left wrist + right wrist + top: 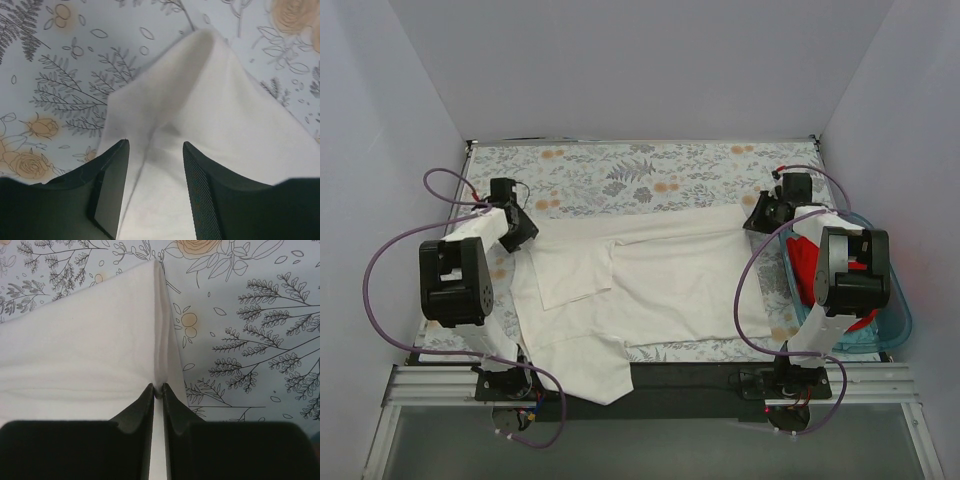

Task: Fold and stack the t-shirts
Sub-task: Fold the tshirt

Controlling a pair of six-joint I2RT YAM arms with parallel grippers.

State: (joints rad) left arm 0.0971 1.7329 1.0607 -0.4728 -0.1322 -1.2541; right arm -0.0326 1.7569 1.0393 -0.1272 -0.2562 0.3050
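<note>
Cloth fills most of what your two wrist cameras see. The white cloth t-shirt [650, 285] lies spread across the grey floral-printed table cover [620, 170], reaching from one gripper to the other.

Your left gripper [152, 170] has its jaws standing apart. A raised peak of the white shirt sits between and just ahead of its black fingers [112, 185], and the fabric lies loose in the gap rather than pinched.

Your right gripper [157, 390] has its jaws drawn together on a thin folded edge of the same shirt, clamped right at the fingertips. From there the crease runs straight ahead to a corner. The shirt's flat panel is off to the gripper's left and bare floral cover is to its right.

From above, one lower corner of the shirt hangs over the near table edge, behind your left gripper. The red cloth t-shirt [804, 268] lies bunched in the translucent blue plastic tub [895, 322], just behind and outboard of your right gripper, partly hidden by that arm.
</note>
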